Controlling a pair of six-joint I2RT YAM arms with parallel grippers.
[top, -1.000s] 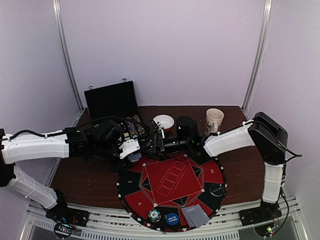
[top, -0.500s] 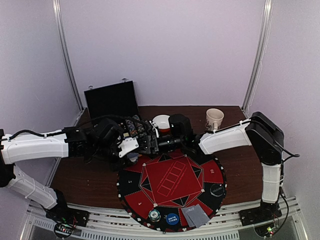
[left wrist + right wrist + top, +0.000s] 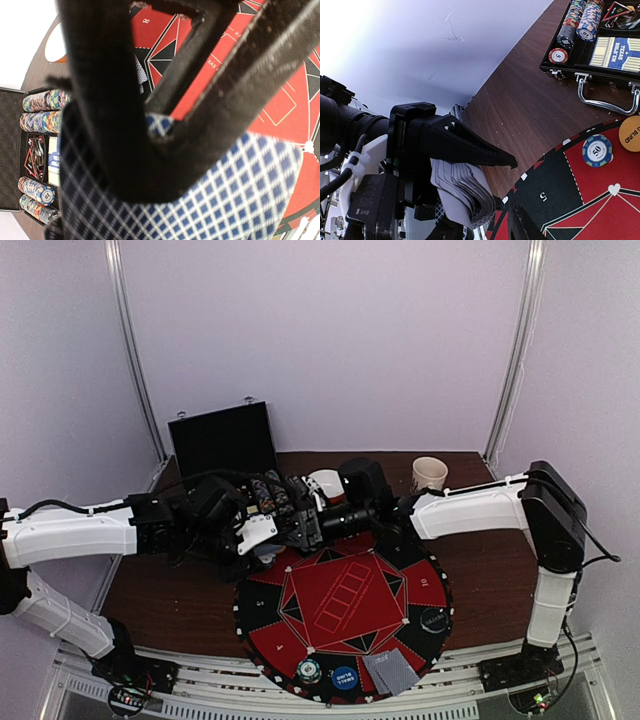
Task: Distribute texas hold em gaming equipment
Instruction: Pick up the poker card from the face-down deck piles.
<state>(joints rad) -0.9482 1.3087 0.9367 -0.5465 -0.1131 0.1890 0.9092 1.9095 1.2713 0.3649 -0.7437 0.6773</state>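
While the briefcase (image 3: pixel 600 69) behind the mat (image 3: pixel 345 610) holds chip stacks (image 3: pixel 580 20), left gripper (image 3: pixel 262 540) clamps a card deck (image 3: pixel 210 200) at the mat's far edge; right gripper (image 3: pixel 303 523) reaches alongside, closure unclear.

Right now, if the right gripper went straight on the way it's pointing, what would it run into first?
Most likely the deck of cards pinched in the left gripper. The right gripper points leftward straight at it, and nothing shows between them, though depth is hard to judge.

Smooth brown wood-grain table (image 3: pixel 530 100), shiny metal briefcase handle (image 3: pixel 607 105), thin paper cards (image 3: pixel 462 192)
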